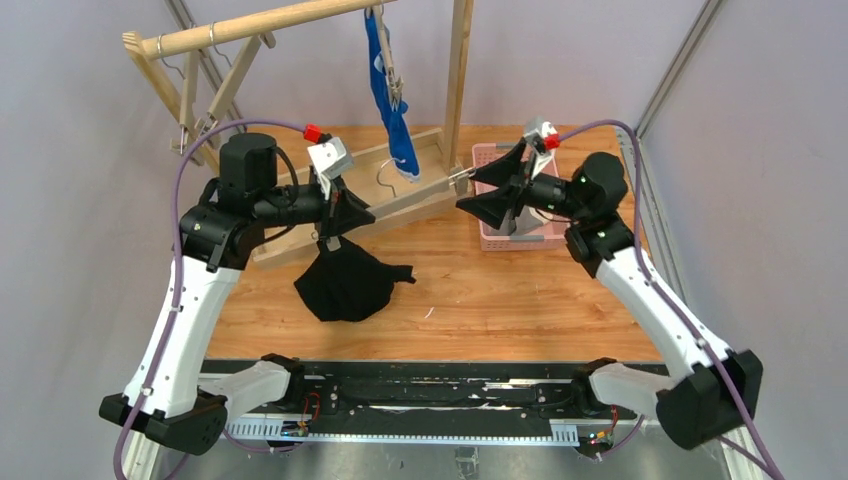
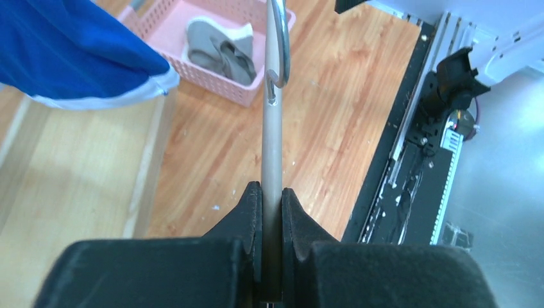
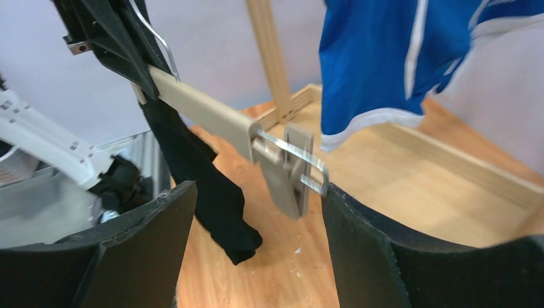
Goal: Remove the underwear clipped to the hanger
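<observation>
Pinching the tan hanger (image 2: pixel 272 141) by its bar, the left pincer (image 2: pixel 271 192) is pressed together hard on it. The black underwear (image 1: pixel 345 285) dangles from that hanger right under the pincer; can't tell if its bottom touches the surface (image 1: pixel 500 300). The right pincer (image 3: pixel 258 192) is spread wide, with the hanger's end clip (image 3: pixel 289 173) sitting between its fingers, touching neither, and nothing in that clip. The blue underwear (image 1: pixel 390 100) hangs up on the wooden rack (image 1: pixel 460 70) behind. The grey underwear (image 2: pixel 221 54) lies in the pink basket (image 2: pixel 212 86) on the right side.
</observation>
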